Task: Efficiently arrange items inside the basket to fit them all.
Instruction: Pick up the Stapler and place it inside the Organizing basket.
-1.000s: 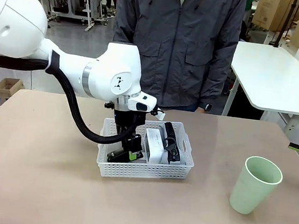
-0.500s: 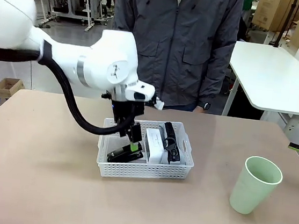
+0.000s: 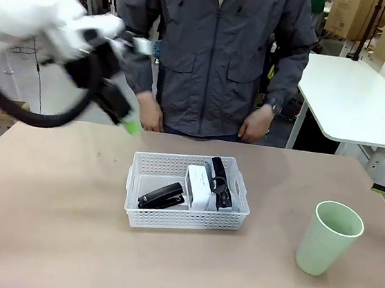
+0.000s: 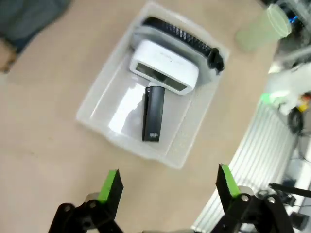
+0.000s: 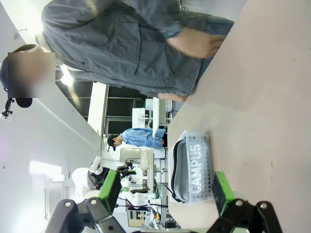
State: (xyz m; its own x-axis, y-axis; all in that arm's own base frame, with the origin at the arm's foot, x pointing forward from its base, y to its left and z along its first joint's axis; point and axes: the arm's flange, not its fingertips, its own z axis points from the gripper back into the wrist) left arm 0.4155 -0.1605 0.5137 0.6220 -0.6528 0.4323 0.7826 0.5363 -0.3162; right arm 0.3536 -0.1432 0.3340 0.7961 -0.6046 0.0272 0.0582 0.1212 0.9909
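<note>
Both left jaws and right jaws stand wide and empty, the cup [image 4: 265, 26] far ahead of the left jaws beyond the basket [image 4: 121, 109], outside it; a pinch on its thin rim could tip it, and the slanted stapler [image 4: 153, 114] may leave it no room.

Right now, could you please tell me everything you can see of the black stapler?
The stapler is black, long and narrow, with a smooth top that looks like plastic and small white print near one end. It looks closed. It lies on the floor of the white basket, in the left part, a little slanted. One end reaches the white box beside it; I cannot tell whether they touch. Nothing grips it.
</note>
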